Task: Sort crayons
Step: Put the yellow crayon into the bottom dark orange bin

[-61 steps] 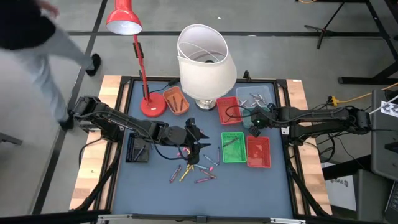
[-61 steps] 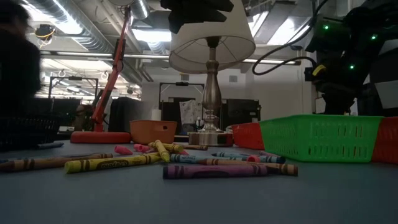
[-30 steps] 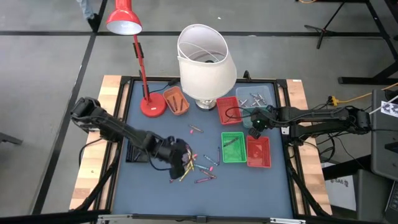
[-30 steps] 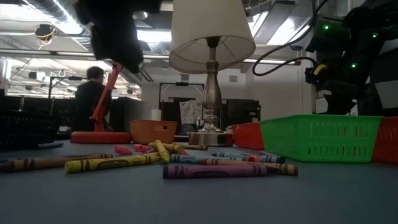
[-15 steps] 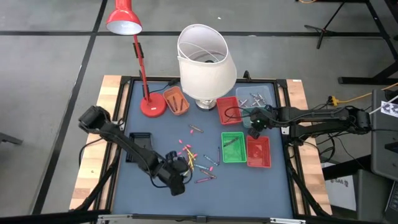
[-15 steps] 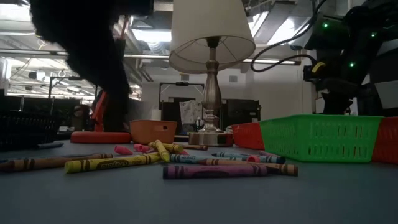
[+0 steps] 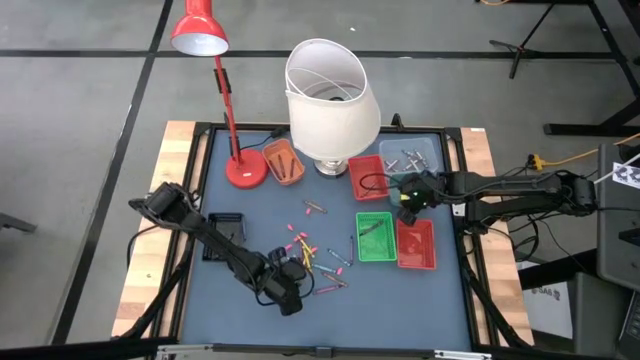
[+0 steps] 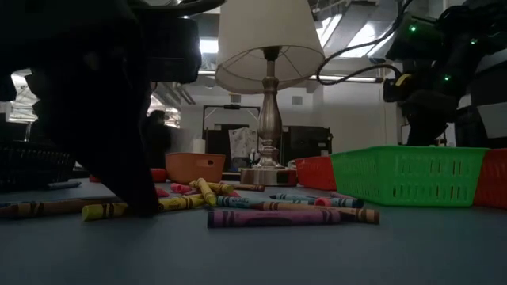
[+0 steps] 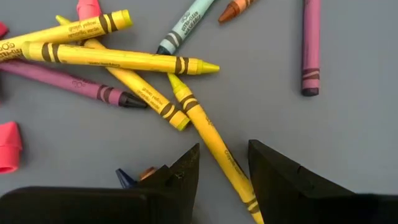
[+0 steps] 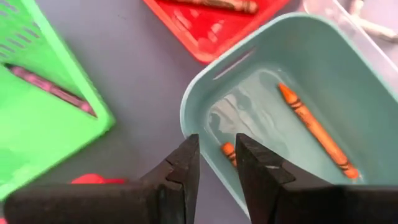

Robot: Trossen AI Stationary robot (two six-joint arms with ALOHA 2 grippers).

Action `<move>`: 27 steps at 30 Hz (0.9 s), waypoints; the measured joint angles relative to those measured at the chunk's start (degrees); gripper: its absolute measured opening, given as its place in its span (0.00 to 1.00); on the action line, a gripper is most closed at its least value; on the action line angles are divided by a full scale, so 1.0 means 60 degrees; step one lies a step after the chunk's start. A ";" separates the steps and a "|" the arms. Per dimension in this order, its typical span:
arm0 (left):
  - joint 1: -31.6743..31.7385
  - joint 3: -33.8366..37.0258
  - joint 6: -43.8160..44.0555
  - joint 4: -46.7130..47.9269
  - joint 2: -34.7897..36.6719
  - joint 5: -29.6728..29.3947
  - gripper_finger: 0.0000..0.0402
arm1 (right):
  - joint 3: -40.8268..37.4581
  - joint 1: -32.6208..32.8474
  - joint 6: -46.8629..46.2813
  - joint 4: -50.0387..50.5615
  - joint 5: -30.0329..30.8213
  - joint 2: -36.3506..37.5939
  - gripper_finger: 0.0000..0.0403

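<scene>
1. Since a second ago my left gripper (image 9: 222, 163) has swung down to the near edge of the crayons (image 7: 315, 262) scattered mid-surface, fingers (image 9: 180, 174) apart astride a yellow crayon (image 9: 211, 140).
2. Some wrapper print is large enough to read.
3. My right gripper (image 10: 216, 163) hovers, fingers narrowly apart, over the teal tray (image 10: 348, 87) holding an orange crayon (image 10: 314, 127).
4. Low view: the left arm (image 8: 95, 119) blocks the lamp (image 8: 269, 87) side.

You have open room along the table's (image 7: 400, 300) near edge and right near corner. Two lamps (image 7: 330, 100) and trays (image 7: 376, 238) crowd the far edge and right side.
</scene>
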State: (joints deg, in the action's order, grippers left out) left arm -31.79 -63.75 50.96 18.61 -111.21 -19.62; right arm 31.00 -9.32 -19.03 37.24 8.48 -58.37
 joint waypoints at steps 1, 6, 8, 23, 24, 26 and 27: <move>-0.0003 -0.0007 -0.0004 0.0003 -0.0064 -0.0003 0.31 | 0.0000 0.0000 0.0006 -0.0118 -0.0096 0.0000 0.25; -0.0007 -0.0014 -0.0004 0.0010 -0.0180 -0.0069 0.31 | 0.0000 0.0000 0.0117 -0.0743 -0.0459 0.0000 0.25; -0.0010 -0.0014 -0.0004 0.0010 -0.0191 -0.0167 0.30 | 0.0000 -0.0002 0.0253 -0.1056 -0.0684 0.0000 0.25; -0.0003 0.0008 -0.0007 -0.0075 -0.0227 -0.0622 0.02 | 0.0004 0.0000 0.0295 -0.2895 -0.1724 0.0000 0.25; -0.0003 0.0009 -0.0007 -0.0103 -0.0227 -0.0623 0.01 | 0.0004 -0.0003 0.0296 -0.3038 -0.1890 0.0000 0.25; -0.0003 0.0019 -0.0046 -0.0175 -0.0231 -0.0634 0.01 | 0.0004 0.0000 0.0294 -0.3328 -0.2264 0.0000 0.25; -0.0003 0.0019 -0.0080 -0.0224 -0.0231 -0.0633 0.02 | 0.0004 0.0000 0.0295 -0.3511 -0.2452 0.0000 0.25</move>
State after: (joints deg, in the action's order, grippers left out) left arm -31.81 -63.64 50.48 17.27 -112.60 -23.42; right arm 31.03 -9.32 -17.26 16.17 -6.24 -58.37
